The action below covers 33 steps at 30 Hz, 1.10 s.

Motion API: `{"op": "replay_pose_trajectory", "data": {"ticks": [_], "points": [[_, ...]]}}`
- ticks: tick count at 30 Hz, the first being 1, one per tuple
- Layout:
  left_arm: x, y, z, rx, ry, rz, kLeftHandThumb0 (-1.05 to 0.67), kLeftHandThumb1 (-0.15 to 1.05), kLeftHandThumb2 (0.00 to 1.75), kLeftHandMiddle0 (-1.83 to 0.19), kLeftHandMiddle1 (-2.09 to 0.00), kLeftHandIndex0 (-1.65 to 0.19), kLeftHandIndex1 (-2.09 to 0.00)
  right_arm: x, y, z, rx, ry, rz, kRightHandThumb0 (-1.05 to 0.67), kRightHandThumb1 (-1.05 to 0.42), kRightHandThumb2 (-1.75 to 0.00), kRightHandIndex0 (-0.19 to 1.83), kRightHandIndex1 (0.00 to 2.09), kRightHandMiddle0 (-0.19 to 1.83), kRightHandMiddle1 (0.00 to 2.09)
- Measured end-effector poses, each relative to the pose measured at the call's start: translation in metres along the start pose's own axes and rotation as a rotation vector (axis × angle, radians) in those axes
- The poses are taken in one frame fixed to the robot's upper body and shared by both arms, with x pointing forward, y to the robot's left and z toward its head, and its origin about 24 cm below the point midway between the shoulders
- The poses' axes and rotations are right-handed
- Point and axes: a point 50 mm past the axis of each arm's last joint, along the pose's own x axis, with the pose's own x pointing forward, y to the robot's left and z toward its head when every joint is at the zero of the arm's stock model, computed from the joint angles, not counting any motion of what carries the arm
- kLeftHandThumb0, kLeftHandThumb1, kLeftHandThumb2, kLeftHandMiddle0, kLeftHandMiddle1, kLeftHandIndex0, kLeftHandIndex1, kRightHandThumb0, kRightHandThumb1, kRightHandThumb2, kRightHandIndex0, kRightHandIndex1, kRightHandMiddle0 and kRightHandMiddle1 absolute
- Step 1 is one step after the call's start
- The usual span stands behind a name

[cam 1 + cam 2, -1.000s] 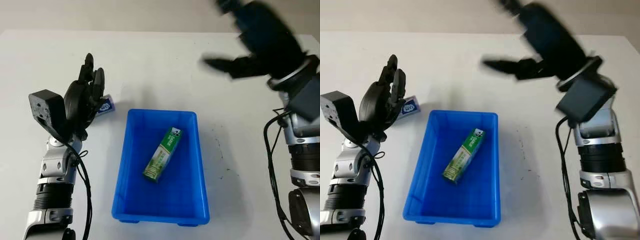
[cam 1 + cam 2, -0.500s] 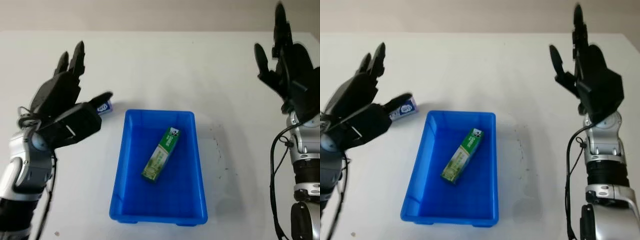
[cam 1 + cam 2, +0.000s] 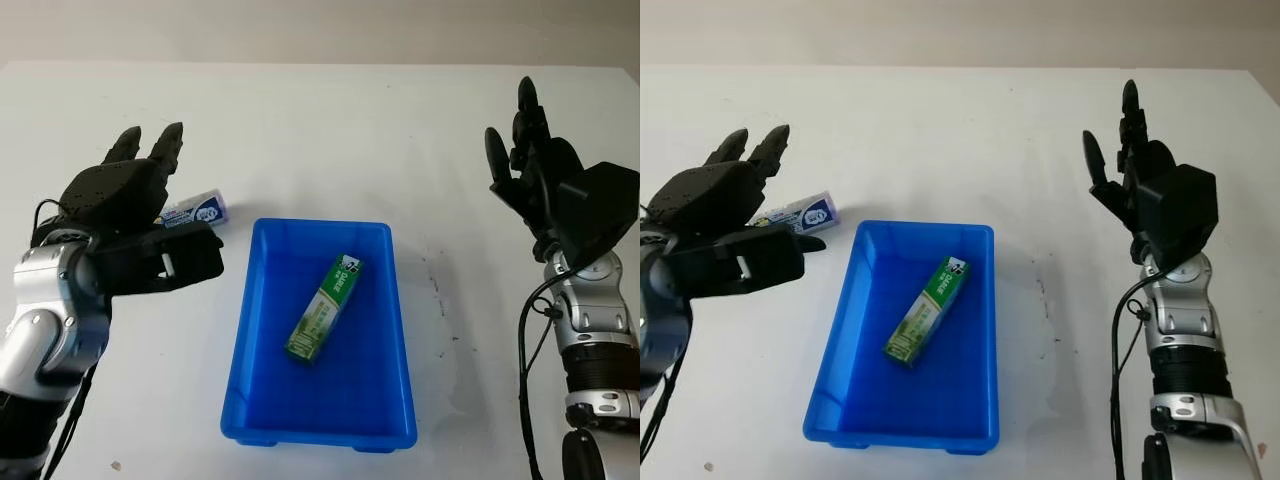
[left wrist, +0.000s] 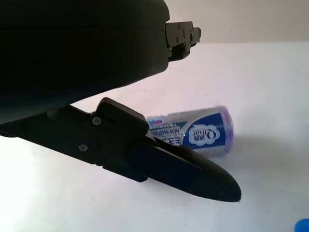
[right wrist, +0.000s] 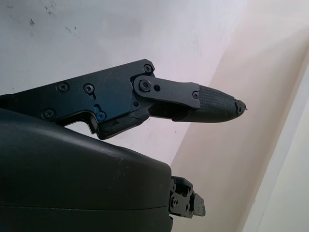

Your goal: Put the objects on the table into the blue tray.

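My left robot hand (image 3: 130, 215) hovers open over the blue-and-white tube (image 3: 195, 212) on the tabletop (image 3: 330, 130), beside the blue tray (image 3: 262, 300) holding a green box (image 3: 324, 307). My right robot hand (image 3: 545, 185) is raised, open.

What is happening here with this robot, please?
The robot is putting objects into the blue plastic tray. A green rectangular carton lies inside it. A small blue and white cylindrical container lies on the white table beside the tray; the open left hand hovers over it. The open right hand is raised at the right side, holding nothing.
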Motion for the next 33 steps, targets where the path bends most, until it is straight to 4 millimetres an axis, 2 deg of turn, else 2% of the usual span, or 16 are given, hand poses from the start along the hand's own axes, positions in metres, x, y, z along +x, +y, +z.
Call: {"op": "replay_pose_trajectory", "data": {"ticks": [6, 9, 10, 11, 12, 13, 14, 15, 21, 22, 24, 27, 29, 31, 32, 33], "points": [[0.028, -0.014, 0.004, 0.027, -0.004, -0.014, -0.78, 0.95, 0.04, 0.15, -0.06, 0.13, -0.06, -0.004, 0.002, 0.003, -0.007, -0.009, 0.024, -0.65, -1.05, -0.61, -0.19, 0.0, -0.19, 0.0], [0.043, -0.019, 0.006, 0.035, -0.022, 0.019, -0.68, 0.92, 0.05, -0.13, -0.11, -0.02, -0.11, -0.005, 0.002, 0.006, -0.015, -0.016, 0.035, -0.65, -1.05, -0.63, -0.19, 0.0, -0.19, 0.0], [0.048, -0.021, 0.006, 0.029, -0.026, 0.031, -0.65, 0.92, 0.05, -0.14, -0.45, -0.12, -0.12, -0.006, 0.003, 0.007, -0.017, -0.019, 0.038, -0.65, -1.05, -0.63, -0.19, 0.0, -0.19, 0.0], [0.052, -0.023, 0.005, 0.024, -0.031, 0.038, -0.62, 0.93, 0.05, 0.02, -1.34, -0.22, -0.15, -0.007, 0.003, 0.008, -0.018, -0.02, 0.04, -0.66, -1.05, -0.62, -0.19, 0.0, -0.19, 0.0], [0.056, -0.027, 0.004, 0.03, -0.036, 0.043, -0.6, 0.95, 0.05, -0.1, -1.71, -0.18, -0.76, -0.008, 0.003, 0.009, -0.018, -0.024, 0.041, -0.66, -1.05, -0.62, -0.19, 0.0, -0.19, 0.0], [0.059, -0.03, 0.004, 0.049, -0.044, 0.047, -0.59, 0.97, 0.05, -0.18, -1.9, -0.04, -1.26, -0.009, 0.002, 0.01, -0.015, -0.026, 0.042, -0.66, -1.05, -0.62, -0.19, 0.0, -0.19, 0.0], [0.063, -0.031, 0.005, 0.1, -0.049, 0.052, -0.6, 1.02, 0.08, -0.34, -2.01, 0.02, -1.53, -0.009, 0.002, 0.011, -0.01, -0.027, 0.041, -0.67, -1.05, -0.61, -0.19, 0.0, -0.19, 0.0], [0.065, -0.031, 0.006, 0.163, -0.057, 0.057, -0.6, 1.03, 0.1, -0.4, -2.05, 0.03, -1.62, -0.009, 0.001, 0.011, -0.006, -0.027, 0.043, -0.67, -1.05, -0.61, -0.19, 0.0, -0.19, 0.0], [0.072, -0.033, 0.015, 0.4, -0.078, 0.042, -0.53, 1.05, 0.28, -0.36, -2.09, -0.09, -1.57, -0.009, 0.001, 0.015, -0.005, -0.033, 0.044, -0.66, -1.05, -0.61, -0.19, 0.0, -0.19, 0.0], [0.072, -0.033, 0.016, 0.421, -0.079, 0.044, -0.52, 1.05, 0.29, -0.33, -2.09, -0.09, -1.59, -0.009, 0.001, 0.015, -0.005, -0.031, 0.042, -0.66, -1.05, -0.61, -0.19, 0.0, -0.19, 0.0], [0.07, -0.029, 0.02, 0.443, -0.08, 0.042, -0.49, 1.05, 0.29, -0.43, -2.09, -0.02, -1.8, -0.009, 0.001, 0.014, -0.004, -0.026, 0.041, -0.65, -1.05, -0.61, -0.19, 0.0, -0.19, 0.0], [0.063, -0.022, 0.028, 0.472, -0.101, 0.032, -0.48, 1.05, 0.29, -0.59, -2.09, -0.02, -1.87, -0.009, 0.001, 0.014, -0.001, -0.021, 0.041, -0.63, -1.05, -0.62, -0.19, 0.0, -0.19, 0.0], [0.056, -0.016, 0.035, 0.483, -0.124, 0.024, -0.48, 1.05, 0.28, -0.53, -2.09, -0.03, -1.79, -0.009, 0.001, 0.015, 0.003, -0.022, 0.043, -0.62, -1.05, -0.63, -0.19, 0.0, -0.19, 0.0], [0.048, -0.009, 0.044, 0.48, -0.162, 0.046, -0.47, 1.05, 0.28, -0.56, -2.09, -0.09, -1.93, -0.008, 0.001, 0.016, 0.005, -0.025, 0.044, -0.62, -1.05, -0.63, -0.19, 0.0, -0.19, 0.0], [0.043, -0.004, 0.049, 0.484, -0.186, 0.076, -0.47, 1.05, 0.25, -0.58, -2.09, 0.07, -1.39, -0.008, 0.002, 0.016, 0.005, -0.026, 0.044, -0.61, -1.05, -0.63, -0.19, 0.0, -0.19, 0.0], [0.039, 0.003, 0.055, 0.497, -0.211, 0.117, -0.48, 1.05, 0.23, -0.57, -2.09, 0.04, -0.89, -0.007, 0.002, 0.017, 0.006, -0.028, 0.045, -0.61, -1.05, -0.63, -0.19, 0.0, -0.19, 0.0]]}}
